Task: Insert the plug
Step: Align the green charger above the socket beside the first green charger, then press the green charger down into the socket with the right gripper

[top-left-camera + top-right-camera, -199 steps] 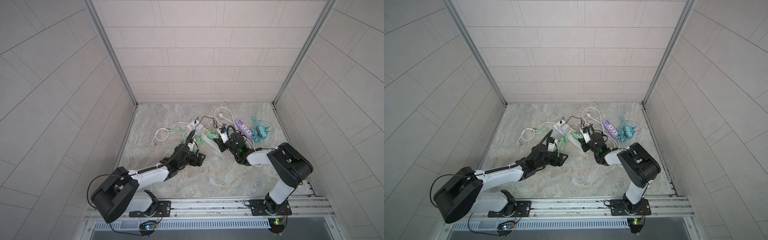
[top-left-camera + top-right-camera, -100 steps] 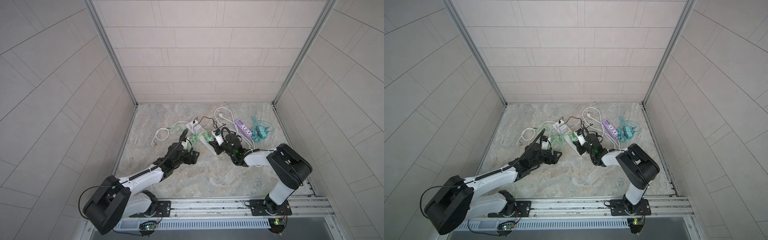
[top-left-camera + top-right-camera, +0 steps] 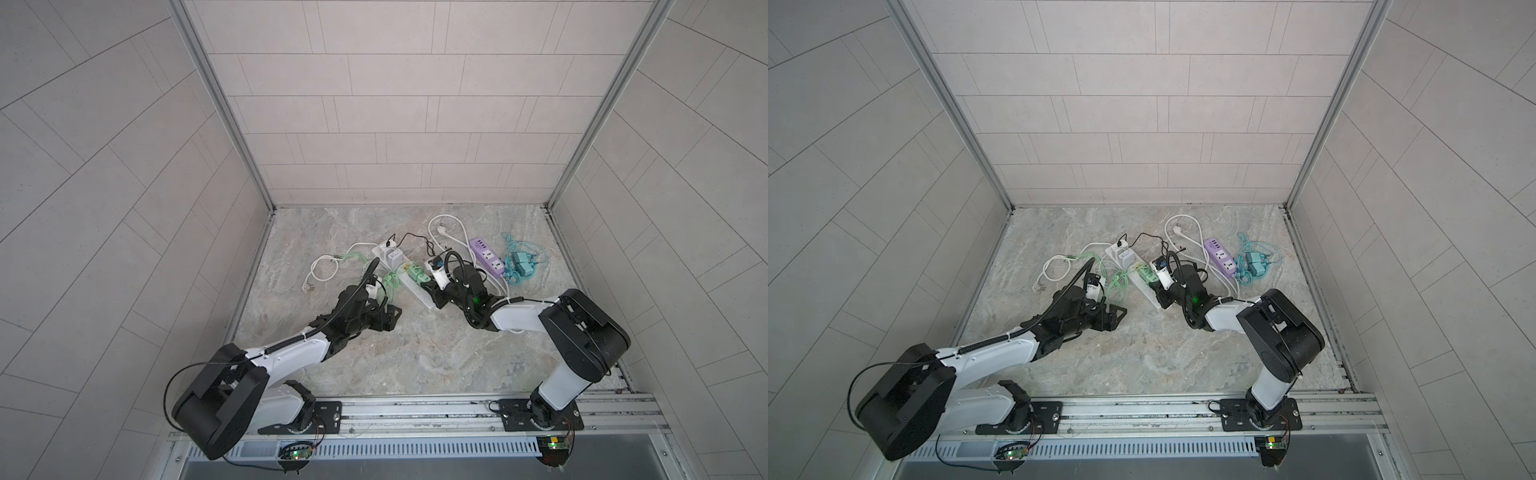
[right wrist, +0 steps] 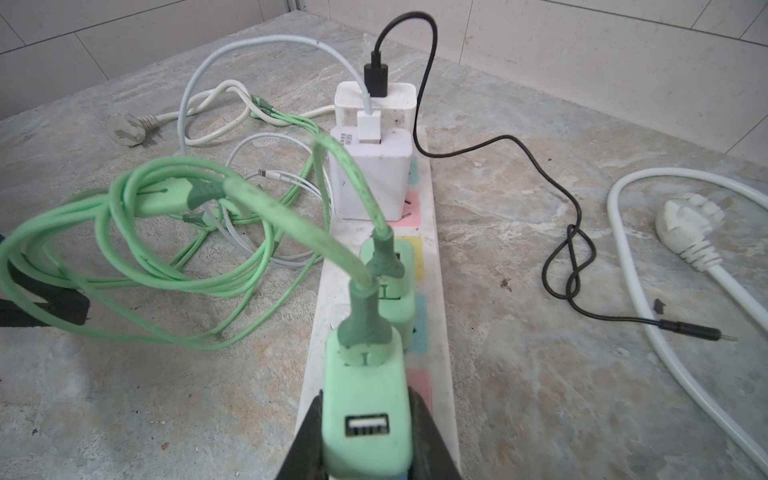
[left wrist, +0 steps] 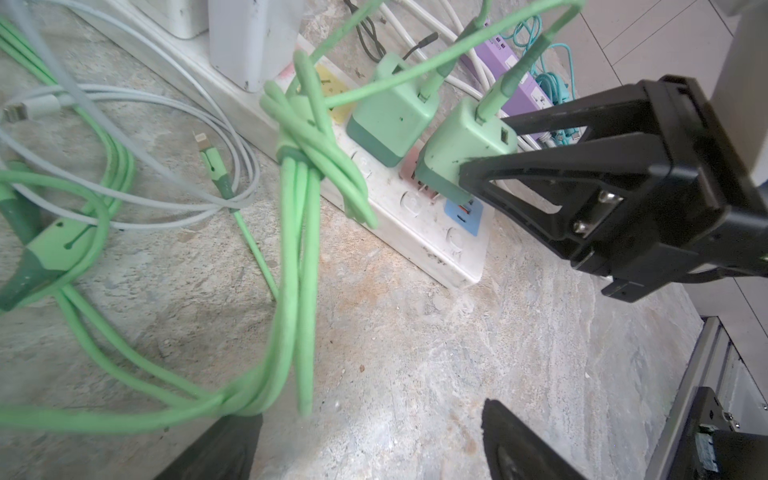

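two claws: my right claw [image 4: 368,436] is clamped on the green charger plug [image 4: 365,386], tilted at the pink socket near the end of the power strip [image 4: 440,291], prongs partly showing. my left claw [image 5: 365,453] hangs apart above the bench [image 5: 415,353] beside green cables [image 5: 299,257].

left arm [image 3: 291,353] low, jaws wide | right arm [image 3: 515,318] low, jaws clamped

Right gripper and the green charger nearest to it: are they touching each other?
Touching. The right wrist view shows the right gripper shut on the green charger, with its black fingers pressed flat against the charger's two sides.
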